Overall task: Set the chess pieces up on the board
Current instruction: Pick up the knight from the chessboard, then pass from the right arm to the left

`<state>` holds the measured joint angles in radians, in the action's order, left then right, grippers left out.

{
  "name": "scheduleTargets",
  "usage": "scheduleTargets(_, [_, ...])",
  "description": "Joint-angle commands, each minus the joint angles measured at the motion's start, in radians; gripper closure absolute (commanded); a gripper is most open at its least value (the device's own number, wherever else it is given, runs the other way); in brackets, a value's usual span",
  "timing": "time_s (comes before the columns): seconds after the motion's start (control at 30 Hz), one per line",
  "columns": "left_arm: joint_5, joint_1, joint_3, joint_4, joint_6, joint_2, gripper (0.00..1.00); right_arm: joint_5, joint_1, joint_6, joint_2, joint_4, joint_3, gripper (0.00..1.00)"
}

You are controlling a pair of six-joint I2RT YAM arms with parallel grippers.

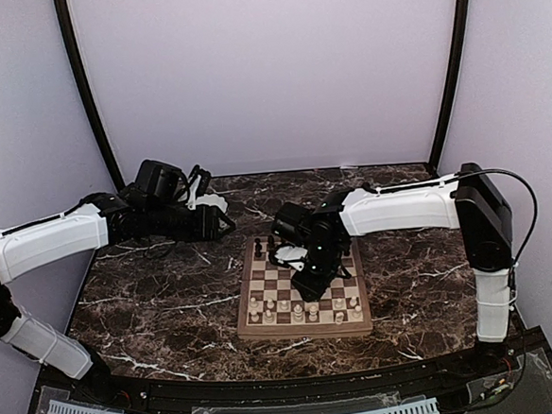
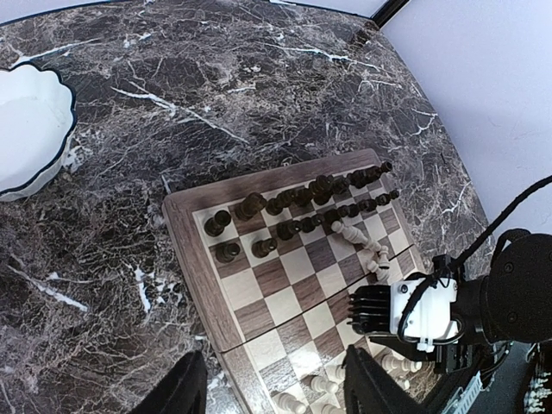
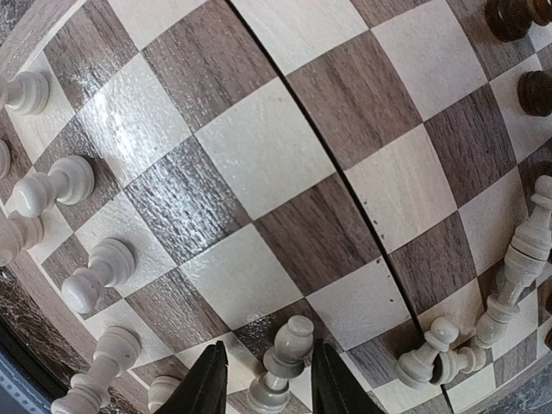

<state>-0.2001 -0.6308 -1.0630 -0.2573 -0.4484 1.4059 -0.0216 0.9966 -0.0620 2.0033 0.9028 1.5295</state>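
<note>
The board (image 1: 304, 330) lies mid-table. Dark chess pieces (image 2: 302, 197) stand in two rows along its far side. Cream-white ones (image 1: 297, 310) stand along its near side. My right gripper (image 3: 269, 384) is low over the board (image 3: 259, 147), open, its fingers either side of a toppled white piece (image 3: 283, 354), with a gap showing on the left. A few white pieces (image 3: 517, 259) lie toppled near the dark rows. My left gripper (image 2: 276, 392) hangs open and empty above the marble left of the board.
A white scalloped dish (image 2: 26, 129) sits on the marble table left of the board, close under the left arm (image 1: 209, 204). White pawns (image 3: 99, 272) stand close to the left of the right fingers. The right wrist (image 2: 423, 310) hangs over the board's right half.
</note>
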Motion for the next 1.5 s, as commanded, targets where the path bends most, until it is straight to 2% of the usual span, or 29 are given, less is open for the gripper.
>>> scheduleTargets(0.0, [0.005, 0.005, 0.012, -0.011, 0.01, -0.035, 0.43, 0.039, 0.008, -0.01, -0.022, 0.023, -0.005, 0.65])
scheduleTargets(0.27, [0.002, 0.005, 0.011, -0.002, 0.007, -0.029, 0.44, 0.057, 0.008, -0.016, -0.041, 0.025, -0.042, 0.67])
scheduleTargets(0.53, [-0.008, 0.006, 0.006, 0.003, 0.004, -0.022, 0.44, 0.062, 0.008, -0.016, -0.041, 0.025, -0.033, 0.85])
scheduleTargets(0.7, [-0.032, 0.005, -0.006, 0.005, 0.017, -0.017, 0.43, 0.101, 0.008, -0.015, -0.1, 0.029, -0.028, 0.91])
scheduleTargets(0.83, [-0.132, 0.006, -0.023, 0.038, 0.019, 0.001, 0.44, 0.078, 0.008, -0.005, -0.164, -0.002, -0.019, 0.92])
scheduleTargets(0.93, [-0.301, 0.005, -0.032, 0.095, 0.005, 0.032, 0.44, 0.016, 0.008, 0.007, -0.22, -0.077, -0.04, 0.92])
scheduleTargets(1.0, [-0.378, 0.005, -0.039, 0.134, -0.055, 0.054, 0.43, -0.067, 0.009, 0.022, -0.271, -0.141, -0.068, 0.91])
scheduleTargets(1.17, [-0.583, 0.004, -0.032, 0.306, -0.176, 0.111, 0.43, -0.113, 0.012, 0.03, -0.303, -0.209, -0.074, 0.91])
scheduleTargets(1.47, [-0.672, -0.014, -0.042, 0.312, -0.227, 0.181, 0.44, -0.113, 0.02, 0.045, -0.298, -0.228, -0.035, 0.91])
